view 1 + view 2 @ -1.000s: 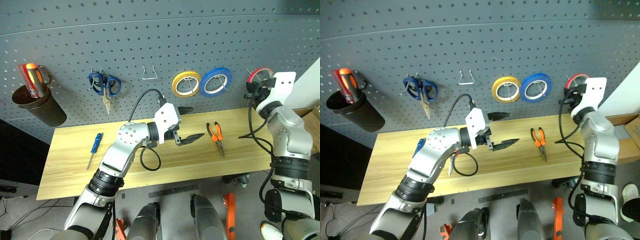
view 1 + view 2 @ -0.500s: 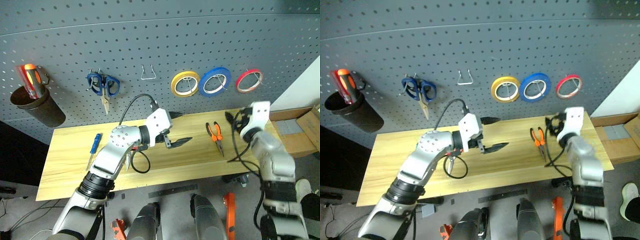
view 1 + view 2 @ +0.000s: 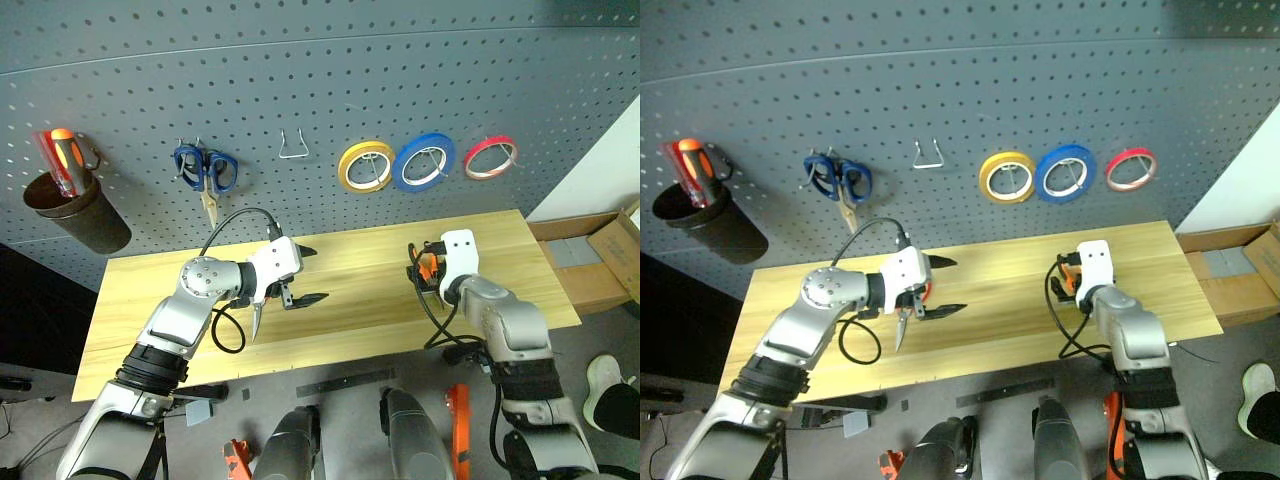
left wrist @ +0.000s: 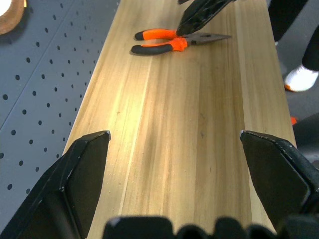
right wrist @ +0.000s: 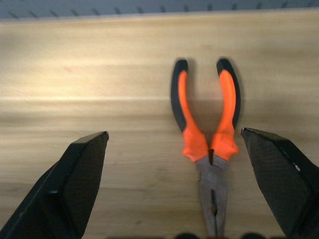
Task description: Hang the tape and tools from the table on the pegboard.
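- The right gripper (image 5: 174,189) is hovering low over the table (image 3: 500,250), its fingers spread wide and holding nothing.
- The pliers (image 5: 207,149) are lying flat on the table between those fingers, closer to one finger than the other; their nose is pointing back toward the wrist and the orange-and-black handles are opening toward the pegboard (image 3: 320,90), so the long axis is running from the near edge to the far one.
- The left gripper (image 3: 305,275) is hanging over the middle of the table, well apart from the pliers, also spread wide and empty.
- Under the left arm, a pointed blade (image 3: 257,322) is sticking out toward the near edge; what it belongs to cannot be told.
- On the pegboard, the red tape (image 3: 490,157) is hanging on a hook at the right, just beside the blue roll (image 3: 424,162) and then the yellow roll (image 3: 366,166).
- Further left, a bare wire hook (image 3: 293,146) and blue scissors (image 3: 206,172) are hanging, blades pointing down.
- At the far left, a dark cup (image 3: 78,212) is holding an orange-handled tool (image 3: 62,155).
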`<act>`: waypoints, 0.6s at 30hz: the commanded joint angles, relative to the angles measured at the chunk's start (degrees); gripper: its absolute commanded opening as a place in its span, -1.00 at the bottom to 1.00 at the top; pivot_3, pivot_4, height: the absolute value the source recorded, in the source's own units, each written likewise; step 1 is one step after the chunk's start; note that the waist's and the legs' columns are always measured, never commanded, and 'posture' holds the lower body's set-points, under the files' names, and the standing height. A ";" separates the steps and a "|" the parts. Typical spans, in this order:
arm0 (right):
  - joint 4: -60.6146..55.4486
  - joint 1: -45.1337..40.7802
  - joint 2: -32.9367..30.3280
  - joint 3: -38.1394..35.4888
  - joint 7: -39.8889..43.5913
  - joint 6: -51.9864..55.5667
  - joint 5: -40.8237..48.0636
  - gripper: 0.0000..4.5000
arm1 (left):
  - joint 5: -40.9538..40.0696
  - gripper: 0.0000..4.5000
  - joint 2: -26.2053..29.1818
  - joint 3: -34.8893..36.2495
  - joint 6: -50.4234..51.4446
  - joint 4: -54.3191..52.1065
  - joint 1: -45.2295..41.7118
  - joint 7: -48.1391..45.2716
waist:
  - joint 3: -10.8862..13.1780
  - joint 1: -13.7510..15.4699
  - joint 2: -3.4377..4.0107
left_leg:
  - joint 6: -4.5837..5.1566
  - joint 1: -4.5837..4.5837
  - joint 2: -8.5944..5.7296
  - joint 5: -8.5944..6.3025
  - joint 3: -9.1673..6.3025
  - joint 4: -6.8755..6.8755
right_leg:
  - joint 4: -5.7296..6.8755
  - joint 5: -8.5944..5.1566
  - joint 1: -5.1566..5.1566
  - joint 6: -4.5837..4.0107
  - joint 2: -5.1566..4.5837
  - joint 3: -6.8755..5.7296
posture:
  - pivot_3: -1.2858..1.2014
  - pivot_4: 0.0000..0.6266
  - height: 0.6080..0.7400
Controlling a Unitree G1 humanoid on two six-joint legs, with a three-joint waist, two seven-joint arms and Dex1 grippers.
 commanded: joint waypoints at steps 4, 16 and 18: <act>16.97 -6.78 0.02 0.13 -0.02 -9.46 -3.39 0.98 | 0.41 1.00 0.10 0.34 -1.17 -1.35 -0.21 -0.82 | 0.00 -0.25 0.00 | -0.03 -0.04 0.00 0.02 0.11 -0.02 | -0.02 0.00 -0.11 0.00 0.01 0.12 | -0.11 -0.18 1.00; 41.97 -17.08 0.37 -1.10 2.07 -19.14 -4.59 0.98 | 0.91 1.00 -0.28 0.40 -1.27 -1.62 0.29 -0.76 | 0.00 -0.70 0.00 | -0.05 -0.03 0.50 0.01 0.30 -0.01 | -0.05 0.19 -0.17 -0.23 0.51 0.27 | -0.10 -0.21 1.00; 44.50 -18.20 0.41 -1.43 2.49 -19.78 -4.44 0.98 | 1.00 1.00 -0.41 0.42 -1.26 -1.64 0.32 -0.64 | -0.01 -0.85 -0.01 | -0.08 -0.01 0.54 0.03 0.31 -0.01 | -0.03 0.23 -0.17 -0.25 0.55 0.27 | -0.10 -0.21 1.00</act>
